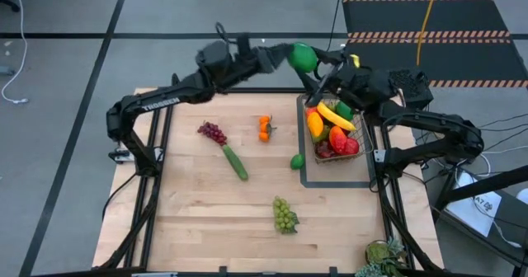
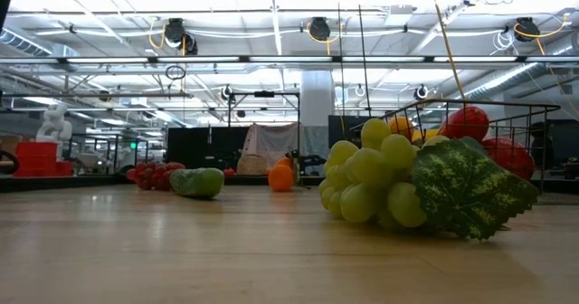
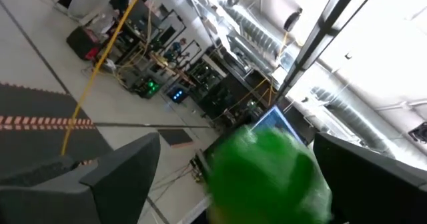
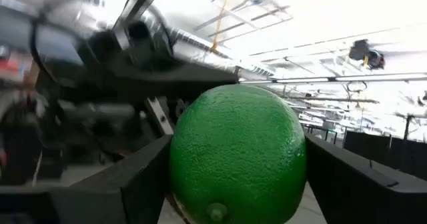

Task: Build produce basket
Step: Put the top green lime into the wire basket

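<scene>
Clock directions taken from table centre in the high view, 12 at the far edge.

Nearest: green grapes point(image 1: 285, 215) at 6, close to the near edge, with bare wood all round. The low view showed their leaf and hid the table behind them; only the high view gave the layout.

Mid-table: cucumber point(image 1: 235, 161) at 9, long axis running 11 to 5. Loose lime point(image 1: 297, 161) at 3, just beside the flat tray frame point(image 1: 304, 174). Purple grapes point(image 1: 212, 132) at 10, touching the cucumber's far end. Orange point(image 1: 265, 127) at 12, apart from the rest.

Basket point(image 1: 365, 142) stood at 2 inside the frame, against the right edge, full above the rim. Banana point(image 1: 336, 116) lay on top, long axis 10 to 4.

Farthest: held lime point(image 1: 303, 56) in the air past the far edge, beyond the basket's far corner.

Right gripper point(image 1: 318, 63) had both fingers pressed on its sides (the right wrist view showed this).

Left gripper point(image 1: 285, 54) was spread wide, a gap on just the left side of the lime in its wrist view, gripping nothing.
</scene>
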Tool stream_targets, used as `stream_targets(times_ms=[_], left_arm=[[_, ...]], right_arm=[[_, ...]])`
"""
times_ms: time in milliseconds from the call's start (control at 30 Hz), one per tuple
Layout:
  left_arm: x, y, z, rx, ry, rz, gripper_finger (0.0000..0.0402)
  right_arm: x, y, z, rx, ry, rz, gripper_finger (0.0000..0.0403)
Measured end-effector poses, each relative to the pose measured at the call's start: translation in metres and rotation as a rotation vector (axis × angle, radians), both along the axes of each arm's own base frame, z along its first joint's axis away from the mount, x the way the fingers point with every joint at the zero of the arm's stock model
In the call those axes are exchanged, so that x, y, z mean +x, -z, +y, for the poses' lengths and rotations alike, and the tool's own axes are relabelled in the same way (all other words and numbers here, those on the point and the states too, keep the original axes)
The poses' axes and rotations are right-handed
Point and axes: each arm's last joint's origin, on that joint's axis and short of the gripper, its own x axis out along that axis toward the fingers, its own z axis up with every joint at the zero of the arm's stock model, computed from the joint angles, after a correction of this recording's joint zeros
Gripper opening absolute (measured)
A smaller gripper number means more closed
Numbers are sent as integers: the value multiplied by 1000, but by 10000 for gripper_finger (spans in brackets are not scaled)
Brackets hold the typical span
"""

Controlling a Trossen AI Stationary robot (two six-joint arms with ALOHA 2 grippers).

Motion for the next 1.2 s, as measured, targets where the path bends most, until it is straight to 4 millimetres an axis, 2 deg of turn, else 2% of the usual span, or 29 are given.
stream_targets(times_ms=[133, 333, 533, 700, 833, 933, 1033, 1200], left_arm=[[-26, -14, 9, 27, 7, 51, 381], [-79, -33, 2, 72, -35, 228, 382], [-123, -28, -11, 78, -39, 517, 377], [-154, -9, -25, 78, 11, 840, 360], [-169, 6, -32, 14, 52, 1037, 344], [-178, 16, -39, -52, 93, 1166, 330], [-182, 23, -48, -73, 141, 1254, 314], [-177, 35, -54, -43, 203, 1323, 293]], right_arm=[[-5, -6, 12, 144, -12, -89, 301], [-15, -14, 31, 383, -110, -241, 301], [-21, -18, 48, 629, -307, -356, 301], [-20, -18, 56, 813, -442, -426, 302], [-19, -19, 64, 921, -530, -467, 302], [-23, -24, 65, 968, -592, -574, 302], [-31, -35, 64, 954, -628, -734, 302], [-47, -48, 62, 887, -623, -970, 302]])
